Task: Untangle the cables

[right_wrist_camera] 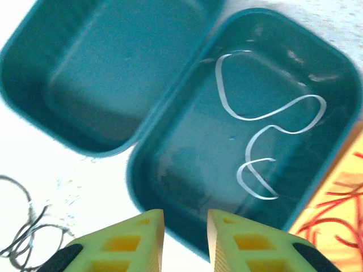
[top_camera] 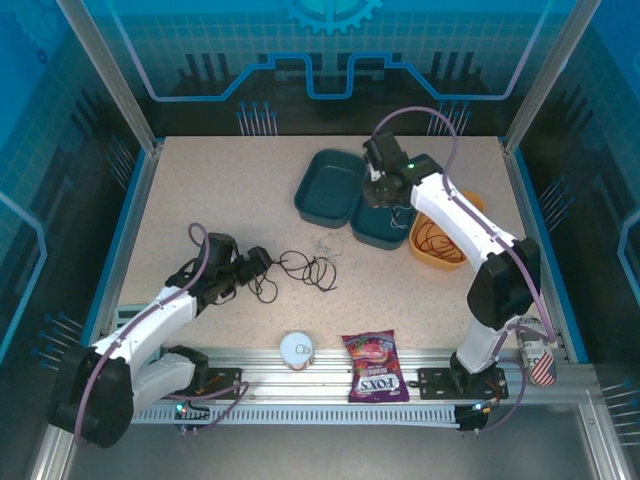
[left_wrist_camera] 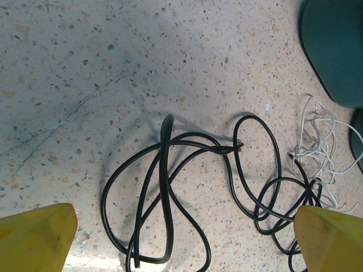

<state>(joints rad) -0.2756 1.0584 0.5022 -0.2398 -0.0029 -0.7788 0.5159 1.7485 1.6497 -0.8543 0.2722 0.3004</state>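
Observation:
A black cable lies in loose loops on the speckled table, directly under my left gripper, which is wide open and empty. A thin white cable is bunched at the black cable's right end, overlapping it. From above, the black cable lies just right of my left gripper. A pale cable lies curled inside the right teal tray. A red cable sits in the orange bowl. My right gripper hovers over that tray's near rim, jaws slightly apart with nothing between them.
A second teal tray touches the first on its left. A white round tin and a purple snack bag lie near the front rail. A cup stands by the right arm's base.

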